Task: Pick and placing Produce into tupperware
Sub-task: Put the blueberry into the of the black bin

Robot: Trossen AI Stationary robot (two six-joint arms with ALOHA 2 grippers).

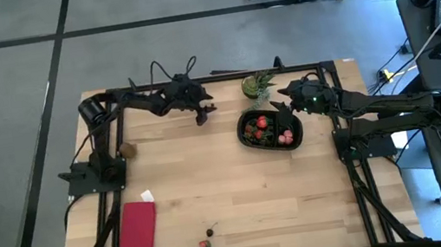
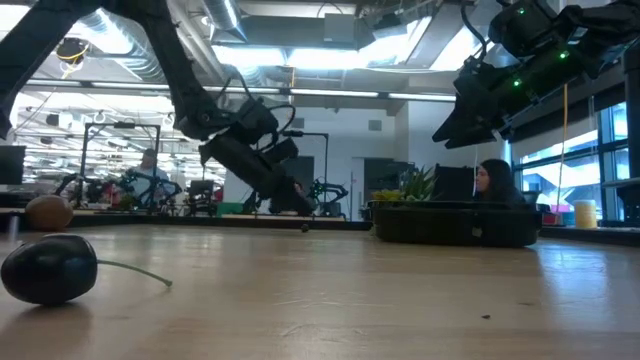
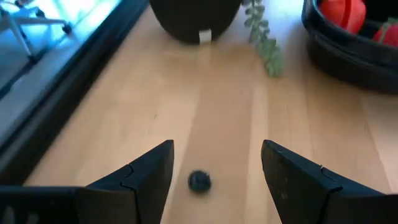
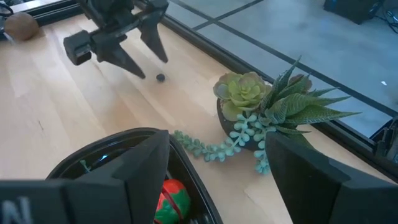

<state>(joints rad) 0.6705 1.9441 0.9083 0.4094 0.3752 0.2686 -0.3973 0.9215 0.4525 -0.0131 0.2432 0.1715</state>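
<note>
Between the spread fingers of the left gripper (image 3: pixel 214 177), a small dark berry (image 3: pixel 199 181) lies on the bare counter (image 3: pixel 186 93), slightly nearer one finger than the other and apparently not yet touched by either. The berry is round, so no long axis governs the approach; a straight descent followed by closure should suffice. In the high view the left gripper (image 1: pixel 201 117) is at the far edge of the counter, well apart from the tupperware (image 1: pixel 245 138), which already contains several red pieces. The right gripper (image 4: pixel 217 174) hovers over the tupperware rim (image 4: pixel 112 146), fingers spread and holding nothing, beside the potted plant (image 4: pixel 267 112). The left arm is clearly nearer the berry and is judged to be the one to take it.
</note>
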